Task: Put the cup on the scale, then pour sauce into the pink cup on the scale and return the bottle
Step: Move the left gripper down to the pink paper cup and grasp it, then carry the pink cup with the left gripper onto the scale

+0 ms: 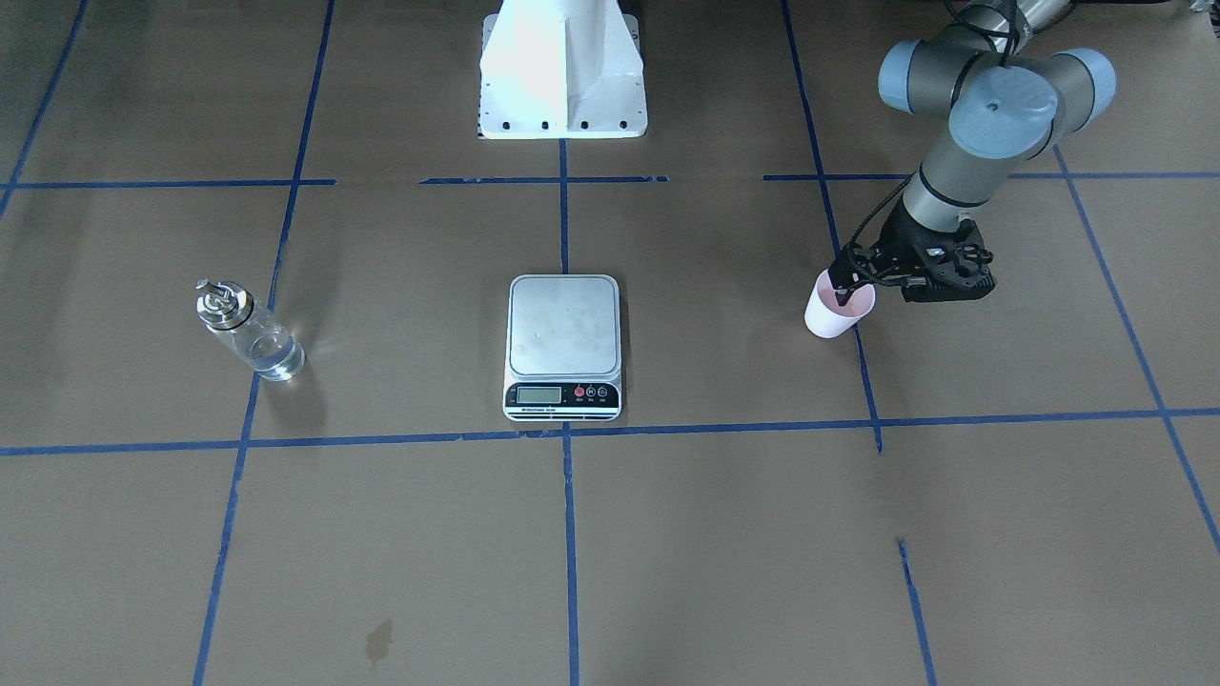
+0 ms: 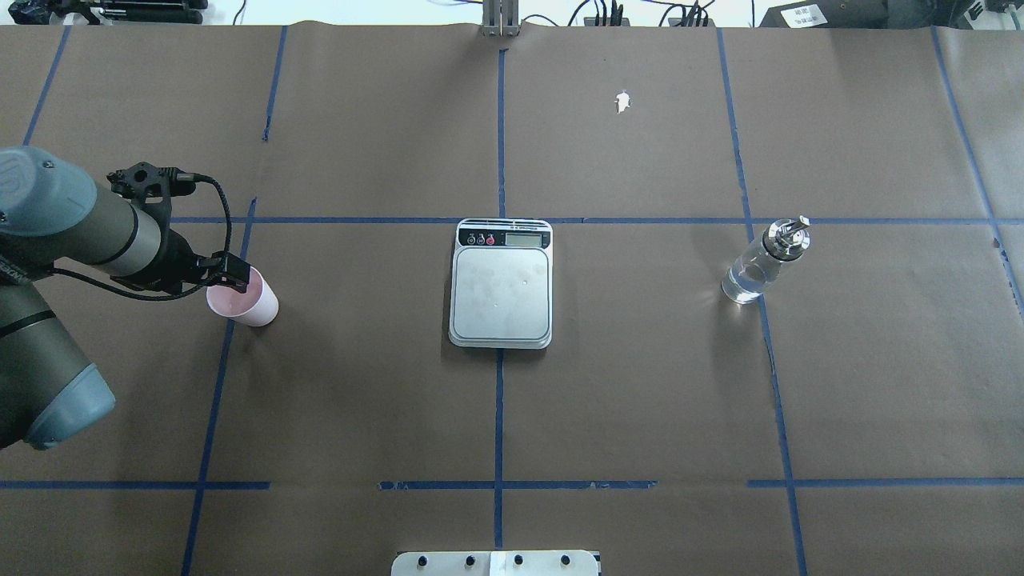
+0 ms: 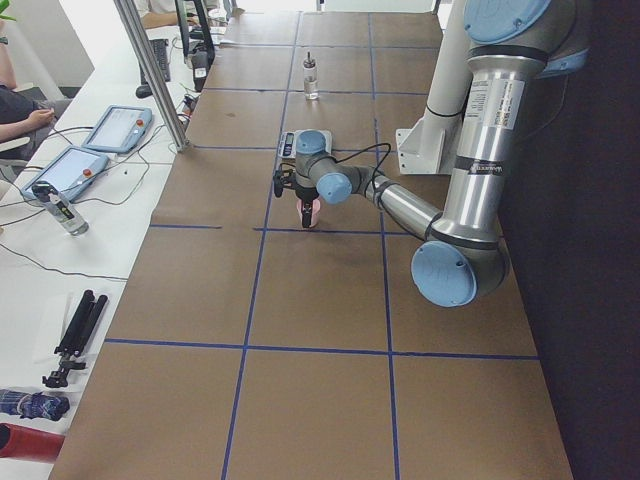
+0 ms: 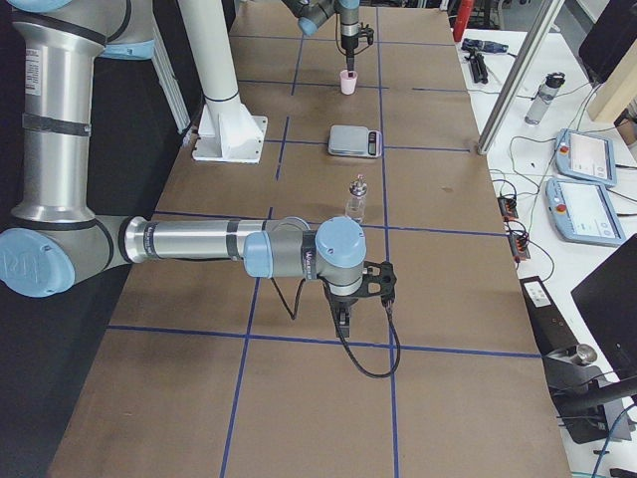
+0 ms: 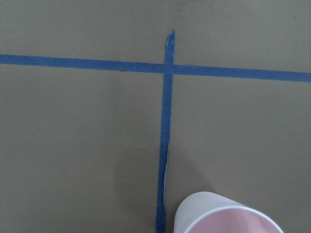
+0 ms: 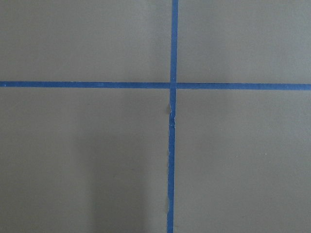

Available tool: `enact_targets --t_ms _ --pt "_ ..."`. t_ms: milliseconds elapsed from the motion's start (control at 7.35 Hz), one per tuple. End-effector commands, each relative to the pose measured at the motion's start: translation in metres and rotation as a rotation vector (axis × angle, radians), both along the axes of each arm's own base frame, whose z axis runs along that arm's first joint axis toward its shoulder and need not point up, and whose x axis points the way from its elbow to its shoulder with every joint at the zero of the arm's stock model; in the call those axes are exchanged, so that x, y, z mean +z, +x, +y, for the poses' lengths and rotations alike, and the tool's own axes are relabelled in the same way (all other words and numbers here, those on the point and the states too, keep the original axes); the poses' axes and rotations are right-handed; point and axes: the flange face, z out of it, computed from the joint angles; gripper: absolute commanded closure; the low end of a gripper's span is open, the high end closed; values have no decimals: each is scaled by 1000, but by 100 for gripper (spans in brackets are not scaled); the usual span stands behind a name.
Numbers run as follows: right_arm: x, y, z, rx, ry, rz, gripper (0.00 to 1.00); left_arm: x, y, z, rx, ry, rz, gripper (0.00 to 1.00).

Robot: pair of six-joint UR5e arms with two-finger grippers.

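Exterior right alone shows right gripper (image 4: 343, 317); overhead, left gripper (image 2: 234, 278) at cup (image 2: 256, 308) rim

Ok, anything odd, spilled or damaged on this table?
Only a small blotch on the brown paper, on the operators' side; it looks like a stain or scuff. The scale, bottle and cup look intact, and no spill shows.

No legible text anywhere.
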Motion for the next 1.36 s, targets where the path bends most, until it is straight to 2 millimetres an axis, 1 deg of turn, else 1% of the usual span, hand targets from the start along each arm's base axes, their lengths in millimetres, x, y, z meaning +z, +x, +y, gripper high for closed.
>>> enact_targets --t_ms 0,136,272,408,544,680,816,953,1089,1225 --pt "-2 0 0 0 5 -2 0 0 2 2 7 -2 1 22" --pt "-3 0 0 0 6 -2 0 -2 2 2 9 0 4 39" --pt "-4 0 -1 0 8 -2 0 -2 1 3 9 1 5 59" --pt "-5 0 -1 0 9 -3 0 -3 1 3 9 1 5 88" --pt "-5 0 -1 0 9 -3 0 -6 1 4 10 3 9 100" --pt "-6 0 -1 0 11 -3 0 -6 1 4 10 3 9 100" --pt "-8 0 -1 0 15 -3 0 -13 -1 6 19 -5 21 100" --pt "-10 0 -1 0 19 -4 0 -33 -7 17 52 -23 56 100" --pt "-10 0 -1 0 19 -4 0 -63 -17 26 54 -44 41 100" --pt "-9 -1 -1 -1 19 -10 0 -110 -14 21 48 -45 30 100"
